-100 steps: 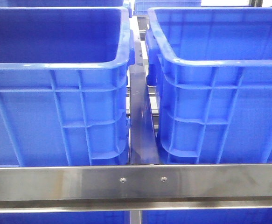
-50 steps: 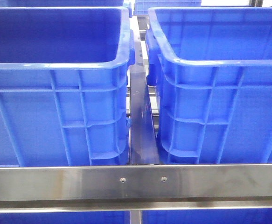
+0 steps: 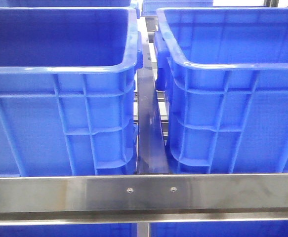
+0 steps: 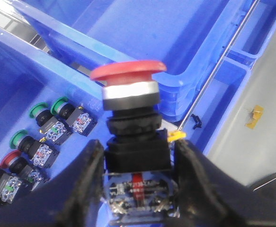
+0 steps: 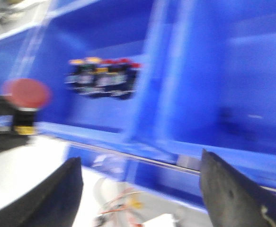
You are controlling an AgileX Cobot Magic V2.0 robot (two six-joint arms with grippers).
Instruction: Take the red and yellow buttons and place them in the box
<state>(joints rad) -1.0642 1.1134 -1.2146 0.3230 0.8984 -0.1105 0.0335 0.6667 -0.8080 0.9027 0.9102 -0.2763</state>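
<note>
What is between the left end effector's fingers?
A red mushroom-head button with its black body, gripped at the base. The fingers cover the contact block's sides.

Red mushroom-head button – upright, black body clamped between left claw fingers.

We can't see either arm in the front view, and both tall blue plastic crates run off frame. The right wrist view is smeared; the cluster of small buttons at 10 o'clock won't resolve.
</note>
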